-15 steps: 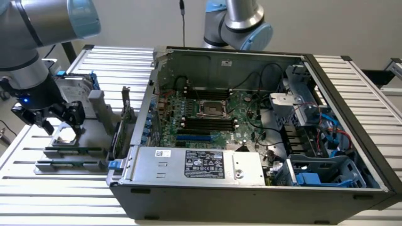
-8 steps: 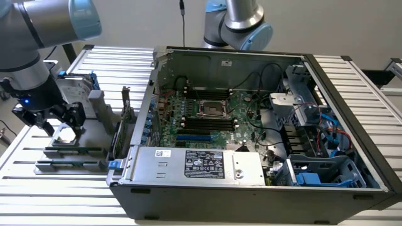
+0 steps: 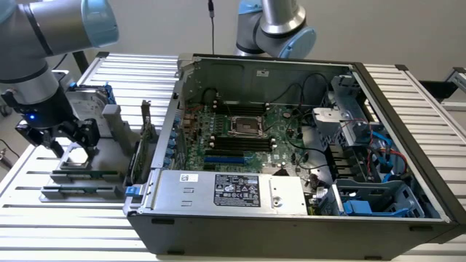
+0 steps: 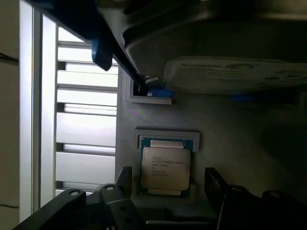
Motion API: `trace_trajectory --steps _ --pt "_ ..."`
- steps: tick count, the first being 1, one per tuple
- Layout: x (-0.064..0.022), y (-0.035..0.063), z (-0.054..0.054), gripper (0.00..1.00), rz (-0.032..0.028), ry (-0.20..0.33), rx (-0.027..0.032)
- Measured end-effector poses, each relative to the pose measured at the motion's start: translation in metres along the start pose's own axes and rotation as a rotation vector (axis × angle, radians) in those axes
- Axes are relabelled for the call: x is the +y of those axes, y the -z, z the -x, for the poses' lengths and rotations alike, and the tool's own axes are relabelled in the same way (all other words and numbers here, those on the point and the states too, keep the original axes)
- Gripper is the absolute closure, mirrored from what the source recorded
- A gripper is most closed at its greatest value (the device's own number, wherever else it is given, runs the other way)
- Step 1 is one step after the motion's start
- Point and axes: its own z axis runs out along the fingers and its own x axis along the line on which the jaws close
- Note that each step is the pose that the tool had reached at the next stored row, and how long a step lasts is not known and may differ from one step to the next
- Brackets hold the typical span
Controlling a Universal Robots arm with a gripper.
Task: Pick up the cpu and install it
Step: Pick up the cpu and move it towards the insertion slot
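Note:
The cpu [image 3: 76, 158] [image 4: 165, 167], a small flat square chip with a silvery top, lies in a recess of the grey holder [image 3: 109, 153] on the exterior view's left. My gripper [image 3: 73, 148] [image 4: 169, 184] hangs directly over it, open, with one dark finger [image 4: 123, 179] on each side of the chip and a gap between each finger and the chip's edges. The empty cpu socket [image 3: 245, 126] sits in the middle of the motherboard inside the open computer case [image 3: 291, 218].
A silver hard drive [image 3: 86, 103] [image 4: 235, 74] with a blue bracket stands just behind the cpu. Two long memory sticks [image 3: 84, 176] lie in front of it. The case wall [image 3: 156, 147] rises beside the holder. A second arm [image 3: 280, 27] reaches in behind the case.

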Motion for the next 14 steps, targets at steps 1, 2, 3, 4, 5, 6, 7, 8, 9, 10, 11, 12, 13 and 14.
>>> trace_trajectory --steps 1,2,3,4,5,6,7,8,9,10,11,12,13,14 --pt "0.0005 -0.0001 0.0000 0.29 -0.0005 -0.002 0.0001" --pt "0.0010 -0.0003 0.0001 0.29 -0.0009 -0.004 0.0002" --pt "0.0014 -0.0006 0.0001 0.29 -0.0012 -0.005 0.0001" --pt "0.0019 -0.0008 0.0001 0.29 -0.0016 -0.007 0.0002" --pt "0.0024 -0.0011 0.0001 0.29 -0.0020 -0.010 0.0003" --pt "0.0028 -0.0014 0.0002 0.29 -0.0023 -0.012 0.0003" --pt "0.0032 -0.0017 0.0001 0.29 -0.0027 -0.014 0.0005" --pt "0.0034 -0.0020 0.0000 0.29 -0.0030 -0.017 0.0006" --pt "0.0036 -0.0024 -0.0001 0.29 -0.0034 -0.019 0.0007" --pt "0.0037 -0.0028 -0.0004 0.29 -0.0037 -0.021 0.0008" --pt "0.0038 -0.0034 -0.0007 0.29 -0.0042 -0.023 0.0009" --pt "0.0039 -0.0041 -0.0009 0.29 -0.0046 -0.025 0.0008" --pt "0.0039 -0.0047 -0.0010 0.29 -0.0049 -0.028 0.0008" --pt "0.0039 -0.0053 -0.0010 0.29 -0.0051 -0.030 0.0007"
